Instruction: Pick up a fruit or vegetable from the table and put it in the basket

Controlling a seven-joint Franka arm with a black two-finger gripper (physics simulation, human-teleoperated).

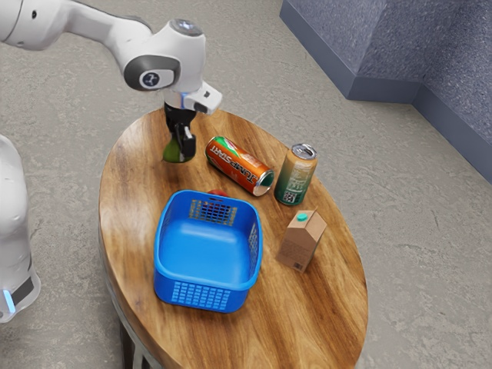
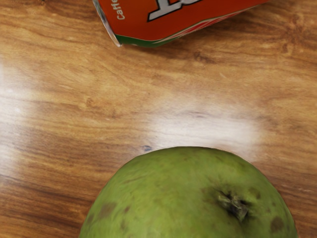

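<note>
Brown wood forms the table. Near its edge at the exterior view's left, the blue basket sits open-topped, ready to receive. Towards the table's upper edge, the end effector is over the green fruit, presumably for grasping; I cannot tell its opening or hold.

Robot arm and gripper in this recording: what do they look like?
The arm is glossy white with smooth, rounded segments. A dark oval panel with a round emblem marks the joint above the hand, and a grey disc caps its top. Low at the exterior view's left, a white section bears a light-blue strip beside dark trim. The gripper is black.
</note>
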